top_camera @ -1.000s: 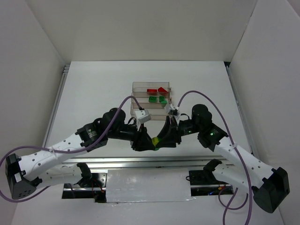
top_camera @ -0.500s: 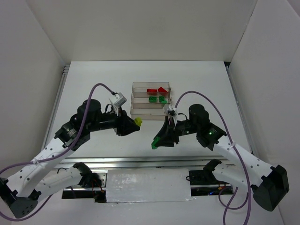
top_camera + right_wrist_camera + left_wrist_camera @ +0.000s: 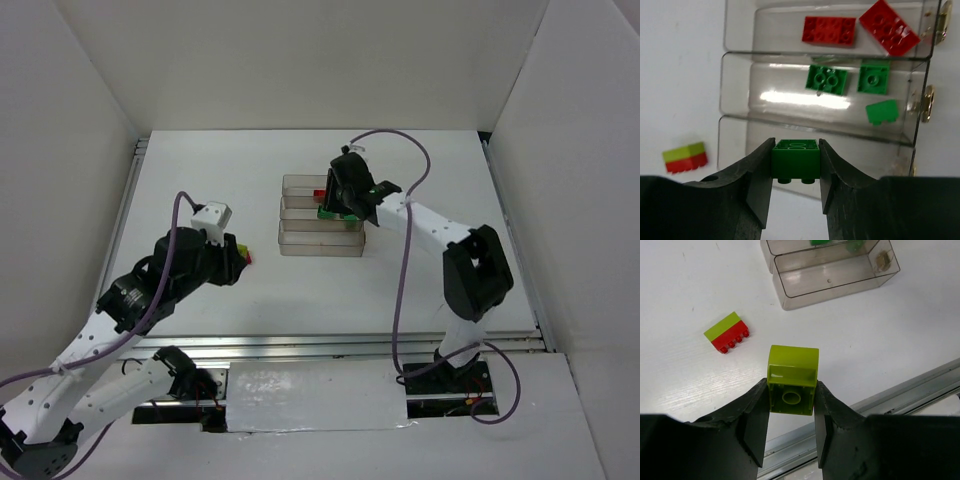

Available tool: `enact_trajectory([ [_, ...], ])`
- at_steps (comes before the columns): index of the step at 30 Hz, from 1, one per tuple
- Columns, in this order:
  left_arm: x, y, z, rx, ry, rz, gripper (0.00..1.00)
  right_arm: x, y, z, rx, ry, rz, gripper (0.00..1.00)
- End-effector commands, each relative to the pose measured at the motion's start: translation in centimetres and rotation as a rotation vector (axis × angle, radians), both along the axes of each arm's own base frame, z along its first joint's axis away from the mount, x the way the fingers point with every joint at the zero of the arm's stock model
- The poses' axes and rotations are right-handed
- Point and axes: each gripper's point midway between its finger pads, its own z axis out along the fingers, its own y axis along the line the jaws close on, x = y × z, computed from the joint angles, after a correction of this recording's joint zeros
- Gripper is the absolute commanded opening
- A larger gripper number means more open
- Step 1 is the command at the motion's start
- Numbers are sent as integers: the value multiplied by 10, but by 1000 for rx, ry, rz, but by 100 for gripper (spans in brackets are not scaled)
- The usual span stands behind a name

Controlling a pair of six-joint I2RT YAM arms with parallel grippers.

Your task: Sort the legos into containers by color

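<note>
**K:** Left arm first. What was the left end effector (image 3: 791,390) doing?

**M:** It was clenched on a yellow-green plastic toy brick (image 3: 792,365). One black finger (image 3: 756,420) pressed on each side face. The brick's hollow underside faced the wrist camera and its body stuck out past the fingertips. It was held clear of the white tabletop (image 3: 890,340).

**K:** Was anything on the surface near it?

**M:** There was a two-colour stack (image 3: 727,333), yellow-green on red. It lay loose on the tabletop, beyond the held brick and to its left in the wrist view, apart from the fingers. Further off, up and to the right in that view, sat the near bin (image 3: 840,290), a clear shallow rectangular plastic container.

**K:** And the right arm?

**M:** The right end effector (image 3: 796,145) was grasping a dark green plastic brick (image 3: 795,159), pinched between both fingers with round knobs showing at its lower edge. The top camera showed this arm reaching over the stepped row of three bins. In the wrist view the brick overlapped the near bin's wall. I could not tell which compartment lay directly beneath it.

**K:** What was in the bins?

**M:** I logged the far bin (image 3: 740,30) with two red bricks (image 3: 829,31) in it. The middle bin (image 3: 735,85) held three green bricks (image 3: 827,80). All of them lay loose, well apart from the right fingers.
</note>
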Motion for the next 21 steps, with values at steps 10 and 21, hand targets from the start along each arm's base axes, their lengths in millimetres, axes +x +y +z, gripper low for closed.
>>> enact_trajectory([
  [10, 5, -8, -8, 5, -4, -50, 0, 76, -16, -28, -137, 47, -161, 13],
  [21, 15, -33, -14, -73, 80, -56, 0, 72, -15, -14, -81, 43, -143, 85],
])
